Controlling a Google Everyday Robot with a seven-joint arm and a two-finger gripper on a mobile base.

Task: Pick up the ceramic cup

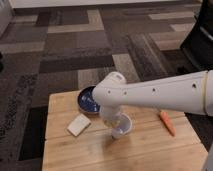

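Ceramic cup (122,128) upright, mouth up, frame centre on wooden table (150,155), beside blue bowl (88,101). White arm (160,95) reaches from right edge; gripper (111,121) at cup rim, largely hidden.

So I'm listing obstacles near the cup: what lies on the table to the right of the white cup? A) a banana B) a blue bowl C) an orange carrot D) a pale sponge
C: the orange carrot lies right of the ceramic cup, where the gripper sits at the cup's rim on the wooden table.
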